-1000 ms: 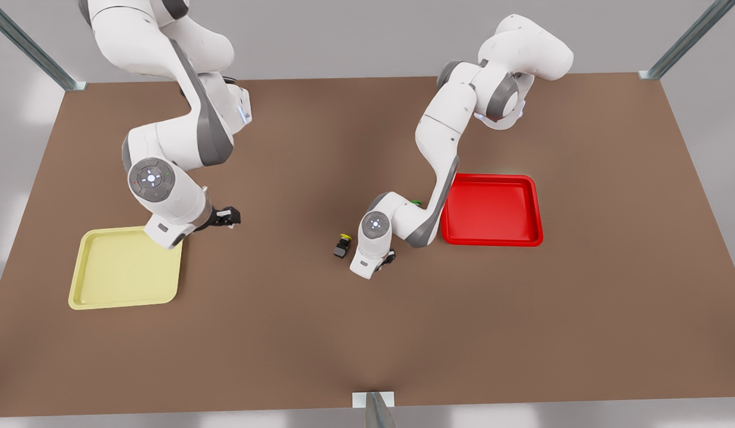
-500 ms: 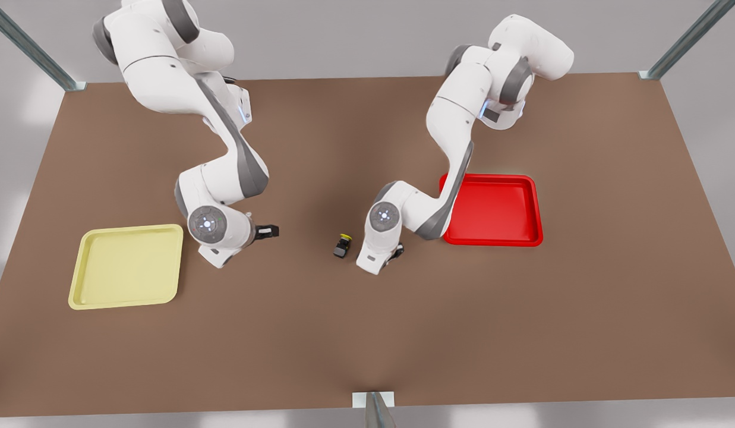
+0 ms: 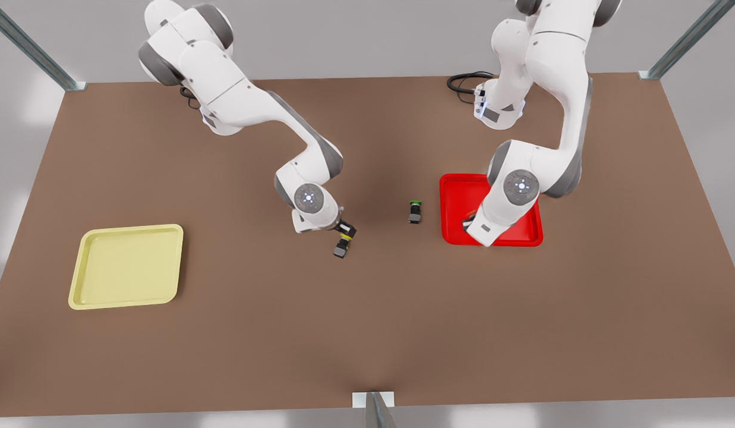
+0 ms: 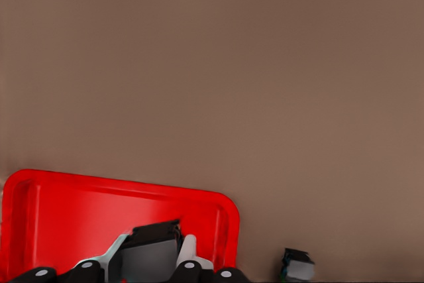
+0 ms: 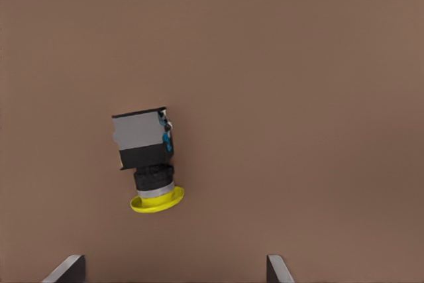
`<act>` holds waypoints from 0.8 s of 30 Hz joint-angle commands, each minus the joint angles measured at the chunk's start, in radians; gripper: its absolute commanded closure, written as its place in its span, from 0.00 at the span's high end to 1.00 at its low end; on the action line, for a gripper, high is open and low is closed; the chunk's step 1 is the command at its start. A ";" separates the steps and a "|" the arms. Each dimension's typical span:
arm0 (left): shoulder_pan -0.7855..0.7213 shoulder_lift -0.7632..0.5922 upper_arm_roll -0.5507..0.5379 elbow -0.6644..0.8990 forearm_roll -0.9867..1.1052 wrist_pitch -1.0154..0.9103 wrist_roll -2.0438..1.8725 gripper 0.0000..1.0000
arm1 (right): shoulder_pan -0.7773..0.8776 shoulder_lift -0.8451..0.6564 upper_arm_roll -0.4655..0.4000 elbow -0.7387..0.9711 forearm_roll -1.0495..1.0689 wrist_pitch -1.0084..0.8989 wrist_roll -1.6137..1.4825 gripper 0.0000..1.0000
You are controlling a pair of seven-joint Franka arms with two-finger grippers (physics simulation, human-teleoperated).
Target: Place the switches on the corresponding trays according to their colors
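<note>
The yellow-capped, dark boxy switch [image 5: 148, 164] lies on its side on the brown surface [image 3: 367, 333], long axis pointing toward the right gripper [image 5: 173, 268], whose jaws stand apart just beside it. The left gripper [image 4: 156, 260], jaws clamped on a dark switch body [image 4: 147, 251], hangs over the bright red square tray [image 4: 59, 220].

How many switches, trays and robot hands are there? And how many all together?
Switches: 3 (yellow-capped switch and green-capped switch on the table; dark-bodied switch held, cap hidden)
Trays: 2 (yellow tray, red tray)
Hands: 2 (left hand over the red tray, right hand open above the yellow-capped switch)
Total: 7
</note>
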 commanded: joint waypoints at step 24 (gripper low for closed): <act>0.093 -0.153 -0.004 -0.179 -0.037 -0.093 0.054 1.00 | 0.097 0.240 -0.144 0.239 -0.017 0.049 -0.185 1.00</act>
